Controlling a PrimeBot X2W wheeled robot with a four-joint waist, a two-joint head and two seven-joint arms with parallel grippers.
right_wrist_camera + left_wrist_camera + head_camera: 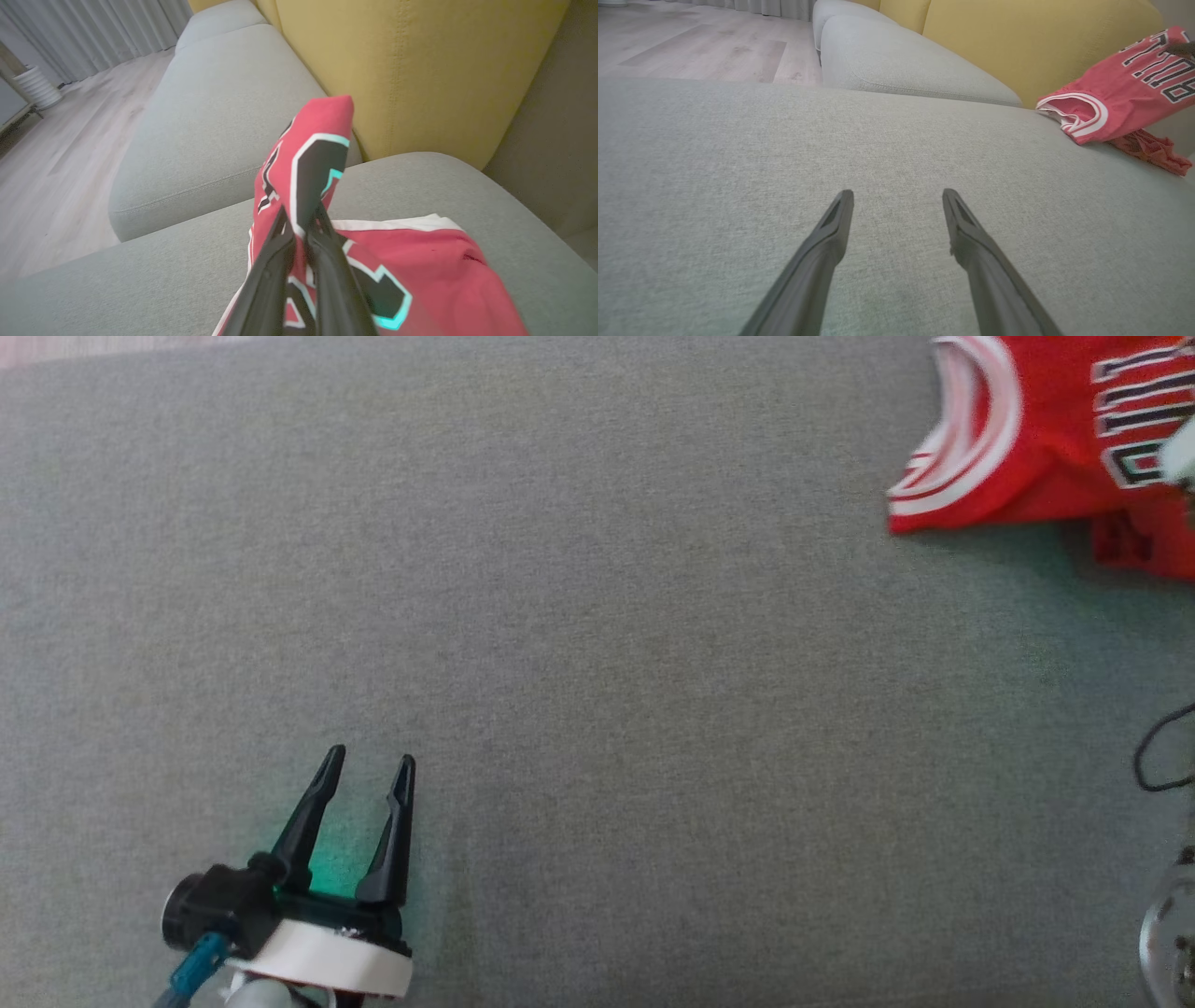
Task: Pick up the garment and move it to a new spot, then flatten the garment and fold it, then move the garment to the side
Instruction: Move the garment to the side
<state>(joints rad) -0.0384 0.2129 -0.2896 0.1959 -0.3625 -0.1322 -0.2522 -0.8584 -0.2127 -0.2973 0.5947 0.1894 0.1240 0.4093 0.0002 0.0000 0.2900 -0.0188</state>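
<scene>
While right jaws pinch one thin fold of the red basketball jersey [420, 266], it may slip mid-lift; left jaws open.

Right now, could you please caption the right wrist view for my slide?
Right gripper pinching a raised fold of the red basketball jersey above the grey sofa seat.

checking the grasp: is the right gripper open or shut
Shut on the jersey: the right gripper's fingers pinch a raised red fold.

Soft even daylight, blurred edges
</scene>
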